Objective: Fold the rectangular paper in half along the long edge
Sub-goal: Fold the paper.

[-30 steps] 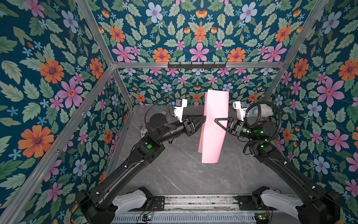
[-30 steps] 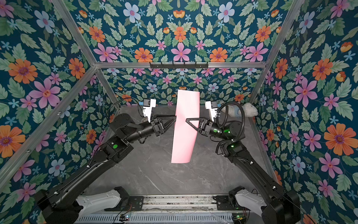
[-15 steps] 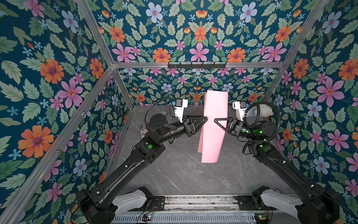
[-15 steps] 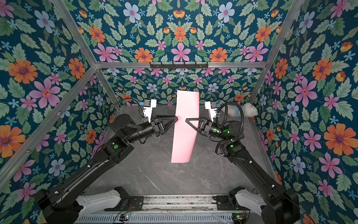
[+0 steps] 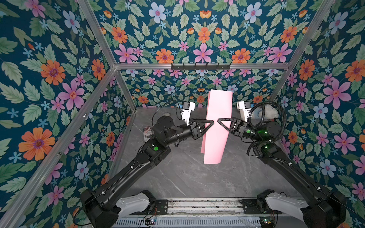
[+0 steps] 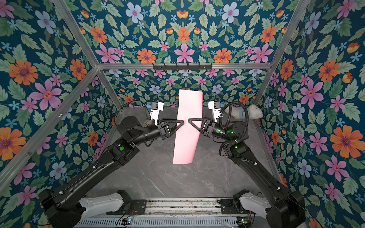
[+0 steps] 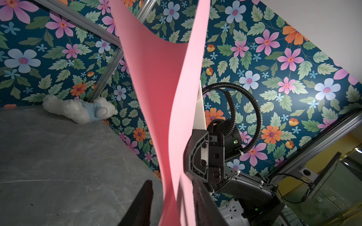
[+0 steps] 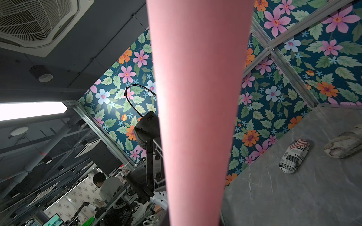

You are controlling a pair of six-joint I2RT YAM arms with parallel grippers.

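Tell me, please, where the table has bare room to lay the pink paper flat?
The widest bare patch is the tabletop between the left arm and right arm, from under the raised rectangular paper to the base rail. The far edge is crowded: a plush toy in the far right corner, a newsprint pouch and a beige bundle far left.

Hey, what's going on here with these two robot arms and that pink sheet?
The two arms have the rectangular paper lifted off the grey table. The right gripper is shut on it around mid-length, holding it up. The left gripper faces it from the other side, jaws open with the sheet passing between them. The paper is curled over lengthwise, not yet pressed into a flat fold.
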